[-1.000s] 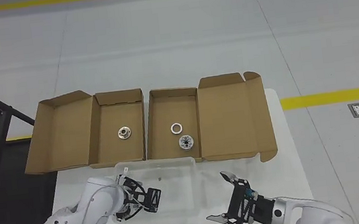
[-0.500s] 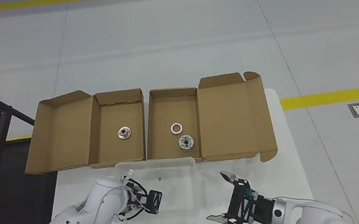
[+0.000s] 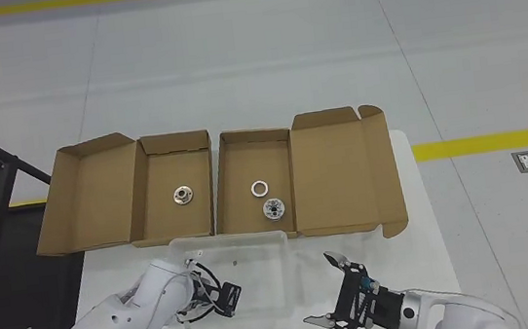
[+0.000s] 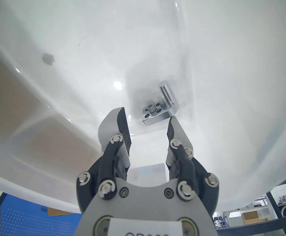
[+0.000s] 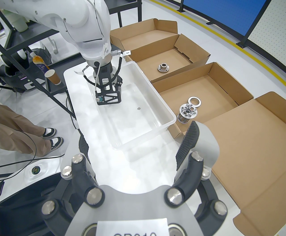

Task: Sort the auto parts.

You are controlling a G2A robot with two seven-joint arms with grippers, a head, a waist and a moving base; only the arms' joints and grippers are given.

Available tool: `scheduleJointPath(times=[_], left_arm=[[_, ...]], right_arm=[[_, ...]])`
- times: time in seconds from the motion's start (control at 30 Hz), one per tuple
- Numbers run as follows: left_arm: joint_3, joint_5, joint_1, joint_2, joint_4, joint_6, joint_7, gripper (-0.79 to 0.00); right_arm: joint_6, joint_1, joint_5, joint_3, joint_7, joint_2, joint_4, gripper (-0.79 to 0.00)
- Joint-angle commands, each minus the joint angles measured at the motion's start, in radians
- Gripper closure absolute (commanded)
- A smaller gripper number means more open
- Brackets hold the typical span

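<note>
Left end effector [image 4: 146, 116] is spread inside the clear plastic bin [image 4: 183, 44], tips just beside a shiny L-shaped metal bracket [image 4: 159, 109]. A dark speck [image 4: 48, 59] nearby is too small to identify. Right end effector [image 5: 137, 131] hangs spread above the white worktop [image 5: 156, 152]. The open cardboard boxes [image 3: 338, 171] beyond hold round metal parts [image 3: 182, 193].

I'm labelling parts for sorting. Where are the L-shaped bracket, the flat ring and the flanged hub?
L-shaped bracket [image 4: 159, 114]: left wrist view, on its drilled plate.
Flat ring [image 5: 190, 101]: right wrist view, on its band.
Flanged hub [image 5: 162, 70]: right wrist view, on its flange.
</note>
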Motion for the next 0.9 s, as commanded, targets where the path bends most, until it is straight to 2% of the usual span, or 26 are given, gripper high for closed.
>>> scheduleJointPath(times=[0.0, 0.23, 0.37, 0.43, 0.5, 0.53, 0.57, 0.73, 0.87], left_arm=[[0.008, -0.008, -0.007, -0.004, 0.005, 0.0, 0.009, -0.443], [0.034, -0.007, -0.026, -0.012, 0.02, 0.0, 0.042, -0.468], [0.051, 0.005, -0.033, -0.014, 0.025, 0.0, 0.051, -0.388], [0.059, 0.01, -0.037, -0.015, 0.029, 0.0, 0.057, -0.289], [0.066, 0.013, -0.042, -0.016, 0.031, 0.0, 0.061, -0.129], [0.068, 0.015, -0.045, -0.016, 0.032, 0.0, 0.064, -0.025], [0.071, 0.015, -0.047, -0.016, 0.034, 0.0, 0.066, 0.0], [0.068, 0.006, -0.054, -0.013, 0.027, 0.0, 0.087, 0.0], [0.037, -0.011, -0.056, 0.001, 0.001, 0.0, 0.149, 0.0]], right_arm=[[0.0, 0.0, 0.0, 0.0, 0.0, 0.0, 0.0, -0.785], [0.0, 0.0, 0.0, 0.0, 0.0, 0.0, 0.0, -0.785], [0.0, 0.0, 0.0, 0.0, 0.0, 0.0, 0.0, -0.785], [0.0, 0.0, 0.0, 0.0, 0.0, 0.0, 0.0, -0.785], [0.0, 0.0, 0.0, 0.0, 0.0, 0.0, 0.0, -0.785], [0.0, 0.0, 0.0, 0.0, 0.0, 0.0, 0.0, -0.785], [0.0, 0.0, 0.0, 0.0, 0.0, 0.0, 0.0, -0.785], [0.0, 0.0, 0.0, 0.0, 0.0, 0.0, 0.0, -0.785], [0.0, 0.0, 0.0, 0.0, 0.0, 0.0, 0.0, -0.785]])
